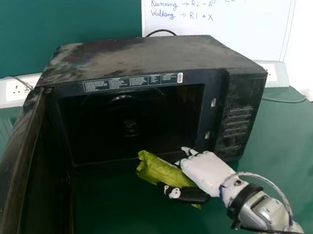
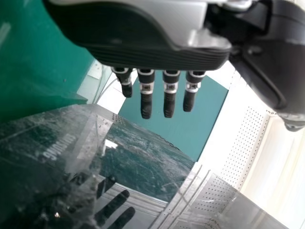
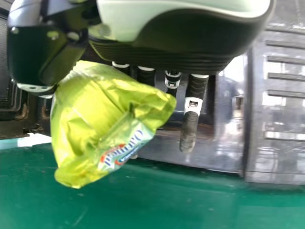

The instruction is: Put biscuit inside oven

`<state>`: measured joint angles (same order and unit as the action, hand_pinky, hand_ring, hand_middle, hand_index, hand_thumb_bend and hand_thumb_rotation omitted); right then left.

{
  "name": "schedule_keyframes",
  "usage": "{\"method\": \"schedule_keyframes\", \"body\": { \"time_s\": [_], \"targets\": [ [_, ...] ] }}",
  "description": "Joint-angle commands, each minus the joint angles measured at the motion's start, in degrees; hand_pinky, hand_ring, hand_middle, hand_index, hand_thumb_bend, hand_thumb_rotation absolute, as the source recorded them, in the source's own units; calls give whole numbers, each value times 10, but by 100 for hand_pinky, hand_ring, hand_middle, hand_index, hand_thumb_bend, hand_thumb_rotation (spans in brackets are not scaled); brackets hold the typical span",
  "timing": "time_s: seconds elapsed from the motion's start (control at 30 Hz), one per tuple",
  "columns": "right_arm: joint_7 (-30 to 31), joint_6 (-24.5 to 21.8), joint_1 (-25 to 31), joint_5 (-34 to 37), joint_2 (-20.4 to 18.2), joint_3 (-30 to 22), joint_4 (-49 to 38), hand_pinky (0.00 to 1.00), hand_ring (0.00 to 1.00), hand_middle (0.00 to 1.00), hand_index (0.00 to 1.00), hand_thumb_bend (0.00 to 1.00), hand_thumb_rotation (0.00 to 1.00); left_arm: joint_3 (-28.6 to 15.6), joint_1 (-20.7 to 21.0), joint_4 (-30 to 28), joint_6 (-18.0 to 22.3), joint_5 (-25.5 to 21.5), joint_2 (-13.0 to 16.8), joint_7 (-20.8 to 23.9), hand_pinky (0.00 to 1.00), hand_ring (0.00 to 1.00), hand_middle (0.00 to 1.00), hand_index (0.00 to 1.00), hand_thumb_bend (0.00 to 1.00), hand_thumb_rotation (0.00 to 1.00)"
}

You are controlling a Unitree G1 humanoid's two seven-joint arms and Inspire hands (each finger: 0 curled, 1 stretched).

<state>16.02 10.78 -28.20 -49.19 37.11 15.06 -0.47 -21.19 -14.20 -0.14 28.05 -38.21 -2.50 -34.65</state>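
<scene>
In the head view my right hand point(image 1: 205, 172) is in front of the oven's opening, to the right of its middle, curled round a yellow-green biscuit packet point(image 1: 164, 171). The black oven point(image 1: 146, 55) has its door point(image 1: 21, 187) swung out on the left, and the packet is outside the cavity near its lower edge. In the right wrist view the packet point(image 3: 95, 124) lies between the thumb and fingers of my right hand point(image 3: 190, 105). My left hand point(image 2: 146, 95) has straight fingers in the left wrist view, by the door's glossy outer face point(image 2: 95, 148).
The oven's control side point(image 1: 243, 111) is to the right of the right hand. A green table point(image 1: 306, 152) lies beneath. Wall sockets point(image 1: 14, 91), a cable and a whiteboard point(image 1: 217, 11) stand behind the oven.
</scene>
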Motion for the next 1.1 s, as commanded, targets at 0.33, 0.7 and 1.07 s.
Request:
{"method": "schedule_keyframes", "body": {
  "time_s": [0.33,0.7,1.07],
  "targets": [
    [-2,-12,-69,1,-42,19,52,25,32,40,50,53,0,5,-11,3,4,6,-4,-3,84,89,93,96,100,52],
    [-60,9,-155,-20,-66,44,164,28,35,40,51,53,0,6,-15,-2,3,2,-8,-5,82,88,93,96,100,51],
    [-114,9,-249,-42,-96,84,296,23,30,39,50,53,0,8,-23,-11,-2,-3,-9,-4,82,88,92,96,100,50]
  ]
}}
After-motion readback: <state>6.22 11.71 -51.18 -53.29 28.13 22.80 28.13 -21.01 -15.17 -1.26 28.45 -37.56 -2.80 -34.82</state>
